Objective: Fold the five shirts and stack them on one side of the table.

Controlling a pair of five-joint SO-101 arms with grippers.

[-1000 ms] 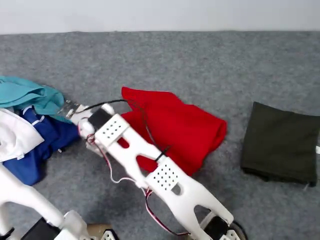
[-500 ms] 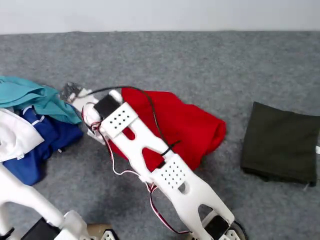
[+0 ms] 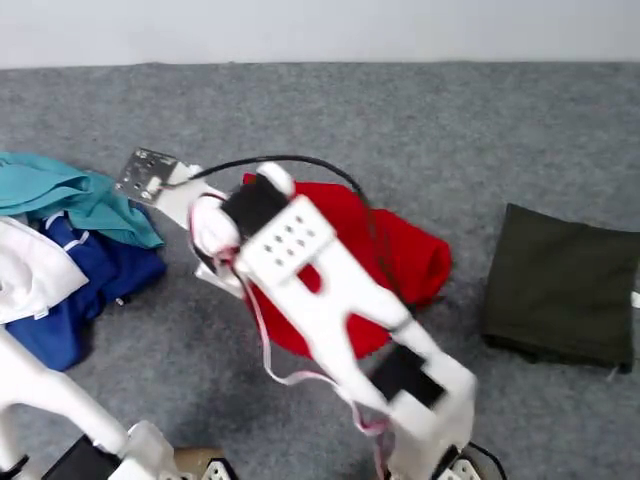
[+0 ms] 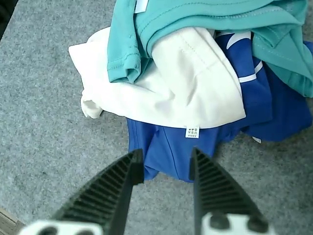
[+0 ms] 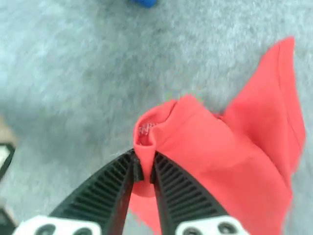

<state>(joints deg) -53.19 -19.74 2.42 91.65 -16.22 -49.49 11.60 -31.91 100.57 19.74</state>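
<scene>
Since the right gripper (image 5: 145, 171) has its fingers clamped on a raised pinch of the red shirt (image 5: 234, 161), treat this entry as the lift to spread it out before folding.

Item one, red shirt: crumpled near the middle of the grey surface (image 3: 400, 130), gripped on the side toward the heap. Lift that edge to open out the body of the cloth. Let go only once the cloth is spread out.

Item two, left gripper (image 4: 164, 161): fingers apart, holding nothing, poised above the heap. You could use it to pin the red cloth if it slides.

Item three, heap: white shirt (image 4: 186, 83) lying over blue shirt (image 4: 274, 112), teal shirt (image 4: 195, 14) draped on top, all unfolded.

Item four, dark shirt (image 3: 565, 285): folded, lying at one side of the surface, well apart from the red one. This is likely your stacking spot.
</scene>
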